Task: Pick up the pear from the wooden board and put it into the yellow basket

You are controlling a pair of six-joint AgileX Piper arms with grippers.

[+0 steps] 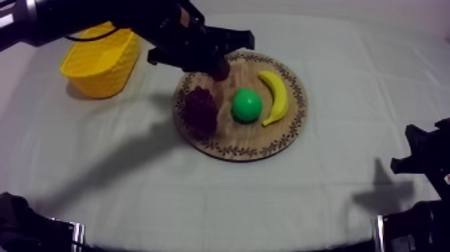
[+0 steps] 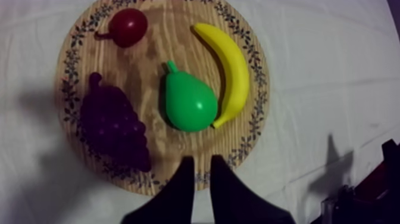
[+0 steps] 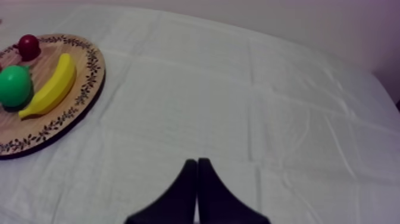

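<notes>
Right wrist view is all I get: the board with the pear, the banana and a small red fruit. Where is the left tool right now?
Observer: The left tool hangs open above the wooden board, with nothing between its fingers.
Operator: And the basket? I can't find it.
Observer: The yellow basket stands off the board, past the bunch of grapes, to the robot's left.

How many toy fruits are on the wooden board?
4: the pear in the middle, grapes on one side of it, a banana on the other, a small red fruit near the board rim. None seems hidden.
</notes>
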